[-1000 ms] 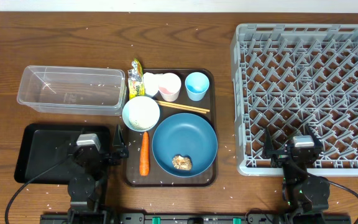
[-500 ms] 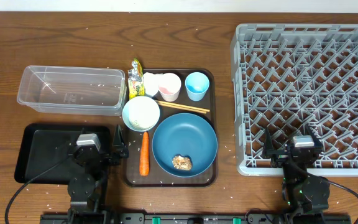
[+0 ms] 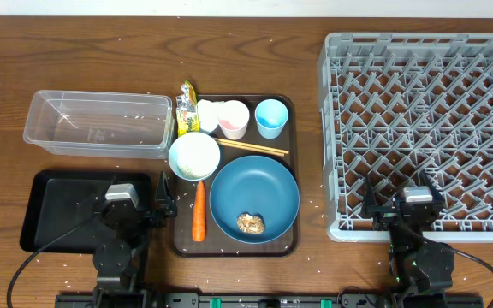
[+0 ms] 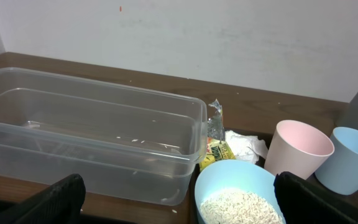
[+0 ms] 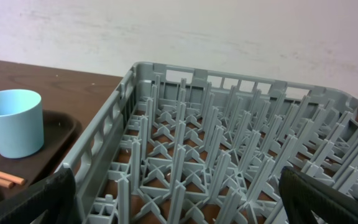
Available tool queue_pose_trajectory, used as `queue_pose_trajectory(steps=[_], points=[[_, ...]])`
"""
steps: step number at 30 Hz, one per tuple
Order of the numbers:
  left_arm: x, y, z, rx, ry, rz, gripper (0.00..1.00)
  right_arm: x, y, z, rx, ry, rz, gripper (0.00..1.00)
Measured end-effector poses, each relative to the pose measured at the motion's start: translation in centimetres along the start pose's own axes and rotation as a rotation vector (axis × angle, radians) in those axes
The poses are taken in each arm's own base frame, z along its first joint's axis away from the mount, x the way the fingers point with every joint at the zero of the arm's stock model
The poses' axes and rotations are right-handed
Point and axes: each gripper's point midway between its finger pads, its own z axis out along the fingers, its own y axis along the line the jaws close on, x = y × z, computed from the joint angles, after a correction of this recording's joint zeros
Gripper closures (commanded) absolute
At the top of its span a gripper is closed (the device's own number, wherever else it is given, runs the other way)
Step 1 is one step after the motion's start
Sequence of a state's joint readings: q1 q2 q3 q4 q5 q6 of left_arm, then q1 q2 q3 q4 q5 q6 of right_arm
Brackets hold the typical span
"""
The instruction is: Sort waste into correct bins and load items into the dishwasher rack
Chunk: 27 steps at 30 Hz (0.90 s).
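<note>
On the brown serving tray (image 3: 289, 244) lie the dark-blue plate (image 3: 255, 190) with the brown food lump (image 3: 250, 223), the light-blue bowl (image 3: 194, 156) of rice (image 4: 238, 206), the carrot (image 3: 198, 210), chopsticks (image 3: 251, 147), the white-pink cup (image 3: 234, 119), the light-blue cup (image 3: 271, 117), crumpled paper (image 3: 206, 112) and the yellow-green wrapper (image 3: 186, 107). The clear tub (image 3: 98, 124) and black tray (image 3: 54, 205) sit at left, the grey rack (image 3: 422, 128) at right. My left gripper (image 3: 147, 208) is open and empty over the black tray's right end. My right gripper (image 3: 400, 205) is open and empty at the rack's front edge.
The back wall rises behind the table in both wrist views. Rice grains are scattered over the wooden table (image 3: 315, 60). Both arm bases stand at the front edge.
</note>
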State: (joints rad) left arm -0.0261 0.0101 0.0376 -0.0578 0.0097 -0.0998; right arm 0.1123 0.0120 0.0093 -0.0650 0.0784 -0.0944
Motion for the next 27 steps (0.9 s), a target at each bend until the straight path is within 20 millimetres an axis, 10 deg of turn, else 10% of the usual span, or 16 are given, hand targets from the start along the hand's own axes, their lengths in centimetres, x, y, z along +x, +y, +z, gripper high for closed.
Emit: queue_pose_trajectory(steps=[16, 27], points=[[0.0, -1.6, 0.1, 0.096, -0.011, 0.0, 0.02, -0.6, 1.3, 0.0, -0.077, -0.025, 0.046, 0.01], [-3.6, -3.9, -1.1, 0.194, 0.014, 0.001, 0.02, -3.0, 3.0, -1.5, -0.196, 0.079, 0.261, 0.01]])
